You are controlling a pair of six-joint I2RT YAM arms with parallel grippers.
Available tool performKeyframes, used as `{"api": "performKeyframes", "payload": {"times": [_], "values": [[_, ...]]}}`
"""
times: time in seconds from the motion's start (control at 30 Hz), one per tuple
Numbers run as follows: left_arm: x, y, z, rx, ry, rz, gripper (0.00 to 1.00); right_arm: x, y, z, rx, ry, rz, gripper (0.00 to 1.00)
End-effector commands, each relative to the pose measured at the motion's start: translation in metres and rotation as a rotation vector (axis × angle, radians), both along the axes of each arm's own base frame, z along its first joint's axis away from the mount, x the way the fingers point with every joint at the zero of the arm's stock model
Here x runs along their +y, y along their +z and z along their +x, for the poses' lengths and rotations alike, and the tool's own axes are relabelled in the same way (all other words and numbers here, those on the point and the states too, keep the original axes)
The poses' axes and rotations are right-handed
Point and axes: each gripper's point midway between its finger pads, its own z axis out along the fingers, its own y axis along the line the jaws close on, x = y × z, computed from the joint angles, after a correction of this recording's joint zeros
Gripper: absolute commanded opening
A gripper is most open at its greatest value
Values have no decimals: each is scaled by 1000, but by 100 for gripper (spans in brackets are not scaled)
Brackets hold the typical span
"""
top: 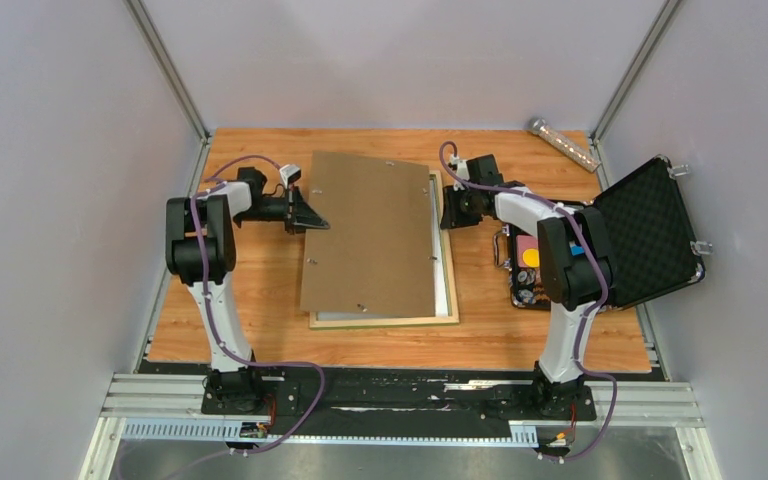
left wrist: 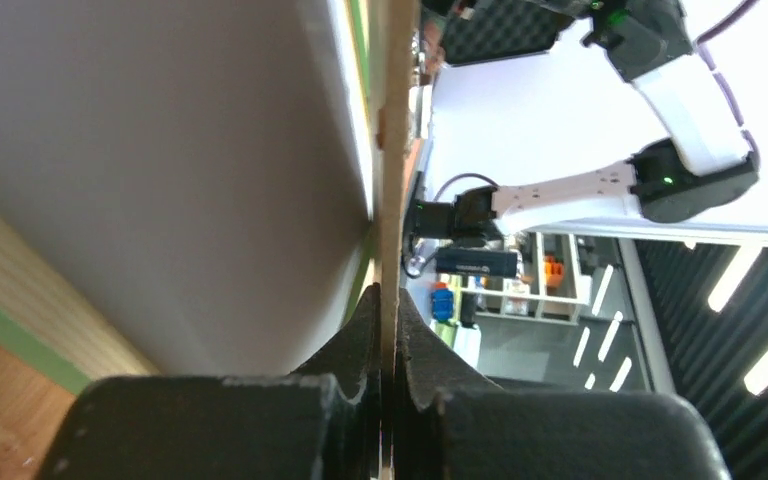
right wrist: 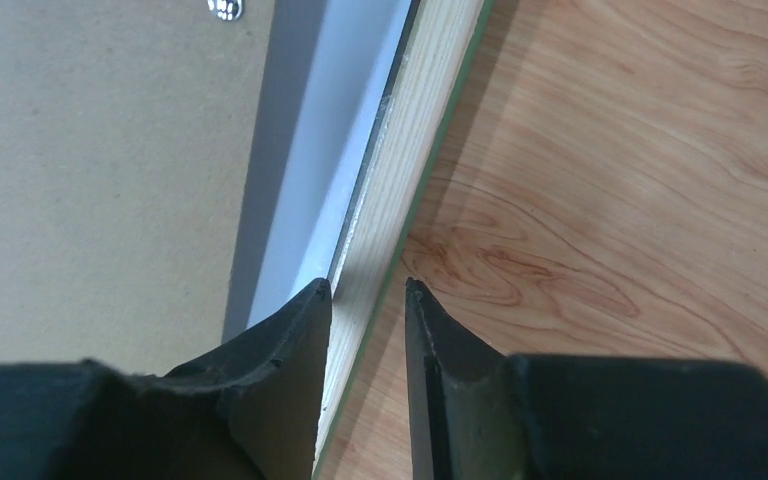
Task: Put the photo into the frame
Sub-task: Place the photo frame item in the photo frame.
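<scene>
Top external view, entries as we record them.

1. Frame [top: 390,323]: lies flat at the middle of the table [top: 260,300] with its pale wood back upward. Its long rails run near to far.
2. Photo [top: 441,290]: sits inside the frame, white back up. We see only a strip of it along the right rail and a thinner strip along the near rail. The rest is covered.
3. Backing board [top: 375,235]: plain brown, over the photo and frame and skewed to them. Its left edge juts past the frame's left rail. In the left wrist view we see that edge raised off the photo, with the gap narrowing toward the right.
4. Left gripper [top: 312,222]: at the board's left edge, toward the far end. Its fingers are clamped flat on the thin board, one on each face.
5. Right gripper [top: 448,215]: at the far part of the frame's right rail. In the right wrist view its fingers stand narrowly apart astride the rail. One is on the inner side by the photo's edge and the other on the outer side over the table. We cannot tell whether they press the rail.
6. Case [top: 650,230]: black, lid open and foam-lined, on the right of the table, well apart from the frame.
7. Tube [top: 564,144]: metallic, lying at the far right corner.
</scene>
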Motion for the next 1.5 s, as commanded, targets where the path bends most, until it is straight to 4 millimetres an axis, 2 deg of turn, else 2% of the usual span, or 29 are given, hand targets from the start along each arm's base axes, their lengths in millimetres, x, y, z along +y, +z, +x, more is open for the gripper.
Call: {"api": "performKeyframes", "payload": {"times": [0.0,0.03,0.1,0.2,0.3,0.63,0.8,1.0,1.23,1.47], "values": [[-4,54,-15,3,-33,-199,0,6,14,8,-27,-1,45,32],[-5,44,-11,-19,-25,-209,0,7,14,7,-24,-1,50,32],[-5,43,-5,-58,-14,-214,0,8,15,7,-20,-2,57,32],[-8,34,-5,-16,-10,-224,0,6,16,6,-21,-6,58,32],[-9,34,-3,-15,1,-237,0,5,17,6,-23,-11,56,32],[-10,57,0,-32,30,-273,0,2,11,5,-11,-24,43,32],[-10,57,2,-6,33,-279,0,-2,0,4,7,-32,21,32],[-11,64,-1,8,32,-283,0,-5,-1,3,8,-30,14,32],[-23,75,-11,-2,-5,-285,0,-12,6,3,-2,-29,36,33],[-25,103,-13,-118,-33,-274,0,-15,35,8,-52,-21,86,36]]}}
